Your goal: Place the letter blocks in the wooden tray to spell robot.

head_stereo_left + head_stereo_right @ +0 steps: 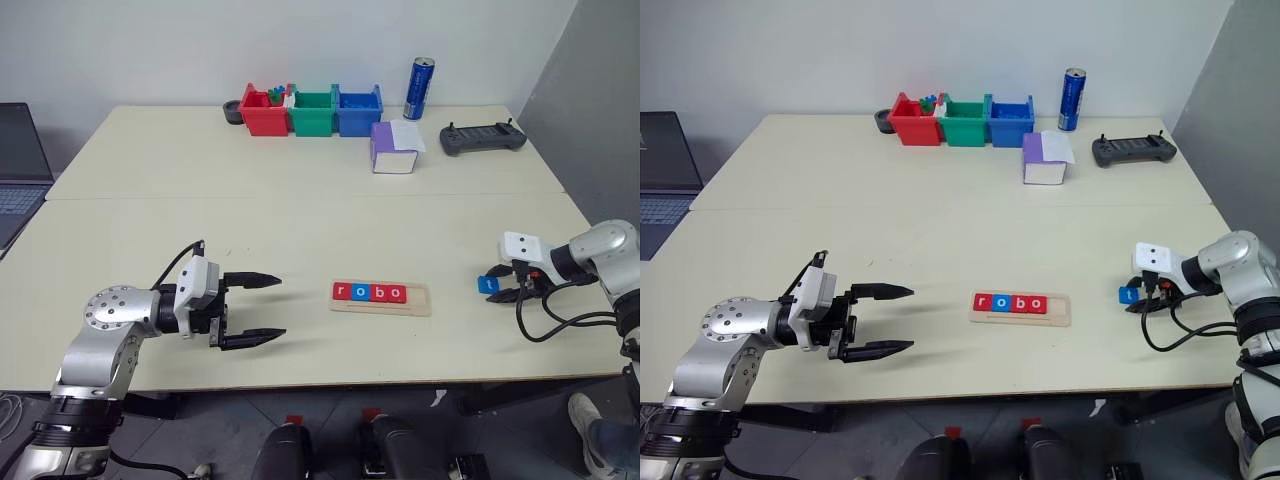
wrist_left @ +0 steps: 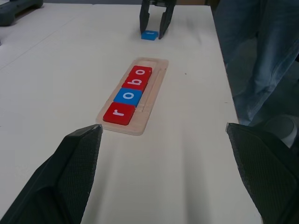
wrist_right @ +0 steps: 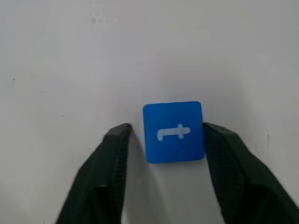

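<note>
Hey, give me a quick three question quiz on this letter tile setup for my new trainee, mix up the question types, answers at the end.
1. True or false: the wooden tray already holds five tiles.
2. Which letter is on the blue tile between the right gripper's fingers? A) t B) r C) b
3. Fill in: the left gripper is ____ and holds nothing.

Key
1. False; four tiles sit there, reading r, o, b, o.
2. A
3. open

Along the far edge of the table (image 1: 300, 215) stand a red bin (image 1: 263, 112), a green bin (image 1: 312, 113) and a blue bin (image 1: 357, 111) side by side. Right of them stand a blue can (image 1: 419, 88), a purple-and-white box (image 1: 394, 148) and a dark handheld controller (image 1: 483, 139). A laptop (image 1: 18, 165) sits far left.
</note>
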